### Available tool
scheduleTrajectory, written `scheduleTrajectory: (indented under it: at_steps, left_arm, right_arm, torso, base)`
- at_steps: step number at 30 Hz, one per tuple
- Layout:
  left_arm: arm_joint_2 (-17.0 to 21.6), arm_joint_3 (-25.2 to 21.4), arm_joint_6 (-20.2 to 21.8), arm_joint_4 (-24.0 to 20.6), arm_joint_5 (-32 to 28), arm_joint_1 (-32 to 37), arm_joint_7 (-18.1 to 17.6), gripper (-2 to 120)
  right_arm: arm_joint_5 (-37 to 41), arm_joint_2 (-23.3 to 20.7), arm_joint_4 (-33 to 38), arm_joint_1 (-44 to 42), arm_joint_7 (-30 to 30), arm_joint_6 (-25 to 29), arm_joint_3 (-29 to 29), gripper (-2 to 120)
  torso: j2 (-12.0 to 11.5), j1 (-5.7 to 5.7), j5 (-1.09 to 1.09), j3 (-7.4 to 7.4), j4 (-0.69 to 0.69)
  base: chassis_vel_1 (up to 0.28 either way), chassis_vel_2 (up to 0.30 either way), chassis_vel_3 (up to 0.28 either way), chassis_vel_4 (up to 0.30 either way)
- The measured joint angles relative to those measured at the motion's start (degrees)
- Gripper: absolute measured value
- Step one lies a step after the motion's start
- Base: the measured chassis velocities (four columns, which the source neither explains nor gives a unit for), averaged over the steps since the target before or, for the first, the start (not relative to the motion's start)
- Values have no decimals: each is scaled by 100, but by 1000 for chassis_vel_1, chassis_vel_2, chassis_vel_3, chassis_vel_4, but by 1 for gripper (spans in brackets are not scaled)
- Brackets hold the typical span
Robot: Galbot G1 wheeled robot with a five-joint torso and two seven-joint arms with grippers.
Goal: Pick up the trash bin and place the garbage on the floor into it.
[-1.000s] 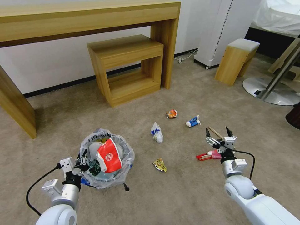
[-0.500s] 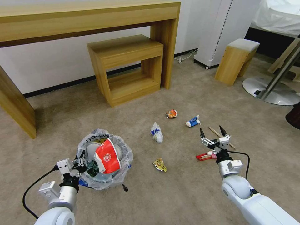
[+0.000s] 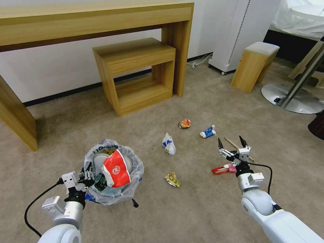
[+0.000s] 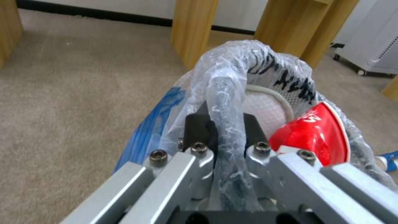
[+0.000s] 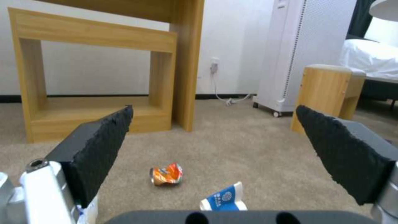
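The trash bin [image 3: 132, 178], a small dark-blue bin lined with a clear printed bag, hangs at the lower left in the head view. My left gripper [image 3: 88, 176] is shut on its near rim. The left wrist view shows the fingers [image 4: 198, 127] clamping the bag-wrapped rim [image 4: 226, 102]. A red paper cup [image 3: 116, 168] and a white slipper [image 3: 99, 161] lie inside. My right gripper [image 3: 231, 143] is open, low over the beige floor [image 3: 202, 202], above a red packet [image 3: 221, 168] and a wooden stick [image 3: 232, 142]. A crushed orange can [image 3: 184, 123], a blue-white carton [image 3: 208, 131], a white plastic bag and a yellow wrapper [image 3: 172, 179] lie between the arms.
A long wooden desk [image 3: 94, 20] and a low wooden shelf unit [image 3: 135, 74] stand against the far wall. A cushioned wooden stool [image 3: 254, 65], a white appliance on wheels [image 3: 236, 33] and a round metal chair base [image 3: 293, 98] are at the right.
My right gripper has drawn back slightly toward me and to the left, still open. The left arm and bin have barely moved. The camera has shifted slightly.
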Motion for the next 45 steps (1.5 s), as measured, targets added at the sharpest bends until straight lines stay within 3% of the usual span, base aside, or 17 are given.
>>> scheduleTrajectory:
  at_steps: [11,17,19,21,23,24,31,35,39,45]
  left_arm:
    - [-16,-19,-31,-11,15,41,10,3]
    - [-60,-18,-65,57,62,31,14,3]
    - [-90,-19,-85,117,91,4,15,3]
    - [-97,-19,-90,128,96,-4,17,3]
    - [-126,-21,-97,189,108,-39,20,3]
    - [-126,-21,-97,189,108,-39,20,3]
    - [-150,-12,-118,363,119,-201,14,3]
    - [-153,-7,-118,410,110,-246,7,3]
    - [-156,-18,-119,475,95,-295,-5,3]
    - [-157,-12,-118,514,74,-344,-10,3]
  right_arm:
    - [34,-30,-153,210,-93,-11,-291,100]
    - [1006,-257,-283,559,-326,-596,-1061,100]
    - [1618,-376,-534,903,-610,-853,-1764,100]
    - [1701,-380,-577,966,-643,-890,-1881,100]
    - [2065,-341,-814,1352,-787,-1017,-2496,100]
    - [2065,-341,-814,1352,-787,-1017,-2496,100]
    - [2405,10,-1466,2045,-686,-1245,-3699,99]
    - [2474,215,-1733,2182,-572,-1310,-3958,98]
    - [2379,623,-2437,2409,-573,-1329,-4326,98]
    - [2275,879,-2766,2518,-576,-1325,-4576,97]
  torso:
    - [0,0,-1,0,0]
    - [0,0,-2,0,0]
    - [0,0,0,0,-1]
    - [0,1,1,0,-1]
    - [0,1,-1,0,-1]
    - [0,1,-1,0,-1]
    - [0,1,-2,0,-2]
    - [0,1,0,1,0]
    - [0,1,-1,1,0]
    - [0,1,-1,1,0]
  base:
    - [-19,23,23,-23]
    - [0,0,0,0]
    - [0,0,0,0]
    - [0,0,0,0]
    - [0,0,0,0]
    - [0,0,0,0]
    - [0,0,0,0]
    - [0,0,0,0]
    - [0,0,0,0]
    - [0,0,0,0]
